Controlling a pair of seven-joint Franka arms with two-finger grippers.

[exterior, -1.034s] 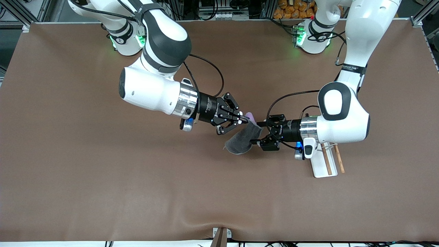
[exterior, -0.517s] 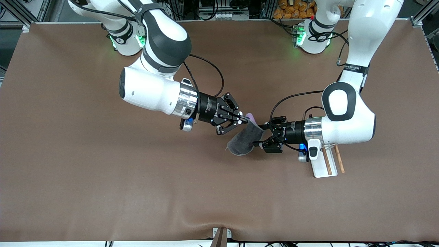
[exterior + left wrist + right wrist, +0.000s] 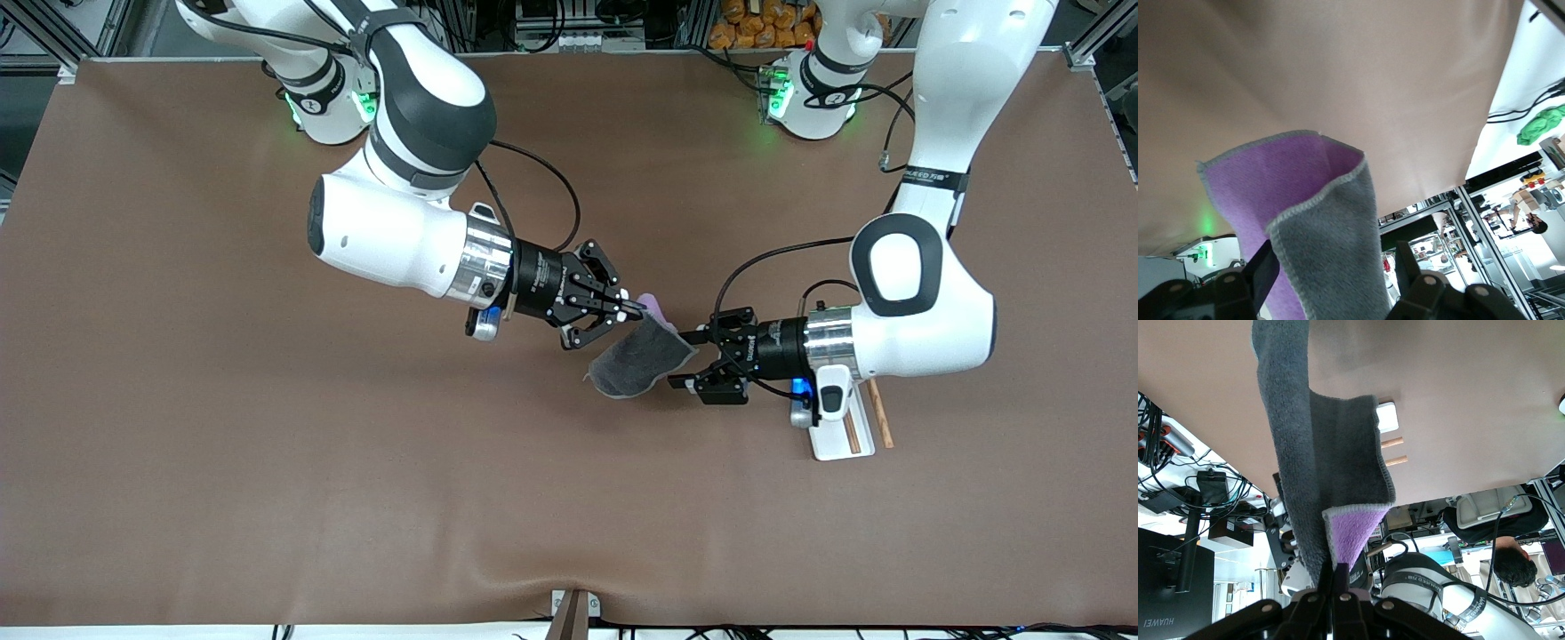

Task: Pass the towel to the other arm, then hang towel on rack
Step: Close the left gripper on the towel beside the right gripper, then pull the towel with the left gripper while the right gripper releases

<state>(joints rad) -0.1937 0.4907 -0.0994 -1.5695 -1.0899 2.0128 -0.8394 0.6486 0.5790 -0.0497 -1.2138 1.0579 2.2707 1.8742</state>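
Towel [image 3: 638, 360], grey outside and purple inside, hangs pinched in right hand [image 3: 633, 311]; left hand [image 3: 692, 360] spread.

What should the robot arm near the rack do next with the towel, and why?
Probably edge back in and pinch the towel. The right gripper is shut on one corner, while the left gripper is open beside the hanging edge, not holding it. The rack waits underneath the left arm.
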